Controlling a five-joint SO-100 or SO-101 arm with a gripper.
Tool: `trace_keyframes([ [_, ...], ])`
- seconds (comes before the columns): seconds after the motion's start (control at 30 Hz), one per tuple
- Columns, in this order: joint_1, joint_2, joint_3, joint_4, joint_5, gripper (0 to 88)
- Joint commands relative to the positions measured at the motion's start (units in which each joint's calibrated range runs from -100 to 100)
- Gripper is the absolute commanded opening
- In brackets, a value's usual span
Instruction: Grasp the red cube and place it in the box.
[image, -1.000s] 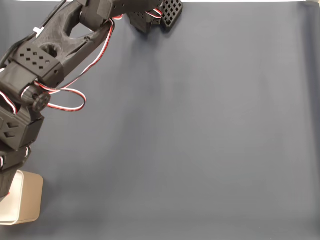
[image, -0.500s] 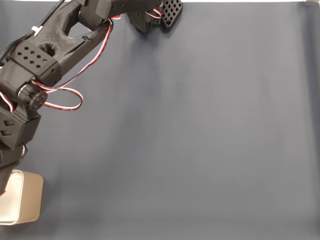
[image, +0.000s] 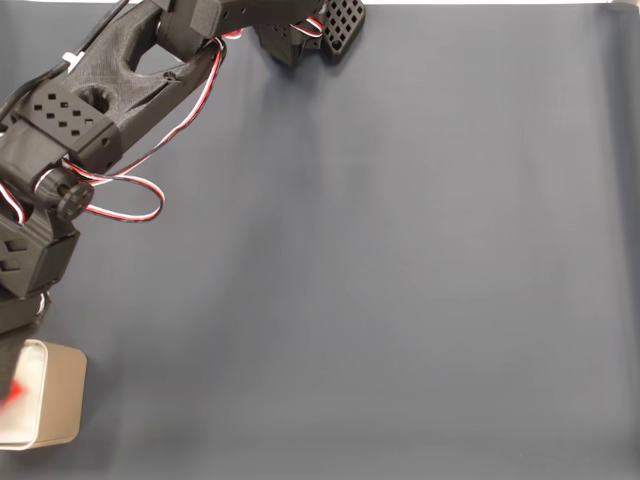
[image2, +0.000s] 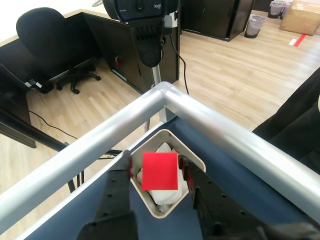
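In the wrist view the red cube (image2: 160, 171) hangs over the white inside of the beige box (image2: 192, 152), between the black fingers of my gripper (image2: 156, 162). A strip of white shows between the cube and the left finger, so the jaws stand open and apart from it. In the fixed view the box (image: 62, 400) sits at the bottom left corner of the mat, and the cube (image: 12, 393) is a red blur inside it, just under my arm (image: 60, 150).
A dark blue mat (image: 400, 260) covers the table. The arm's base (image: 320, 30) stands at the top edge. Beyond the box, silver frame tubes (image2: 225, 130) meet at the table corner, with a webcam on a post (image2: 145, 15) and an office chair (image2: 45, 30) behind.
The arm's wrist has shifted slightly up and left over the box. A red blur, absent in the earlier frames, now shows inside the box: the cube has come free.
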Motion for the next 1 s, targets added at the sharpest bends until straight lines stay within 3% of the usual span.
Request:
trace_keyframes([
  [0.0, -0.04, -0.65, -2.49, -1.41, -0.63, 37.0],
  [0.3, -0.04, -0.91, -2.31, -1.25, -0.44, 43.9],
  [0.97, -0.04, -2.73, -0.3, -1.58, 0.49, 39.1],
])
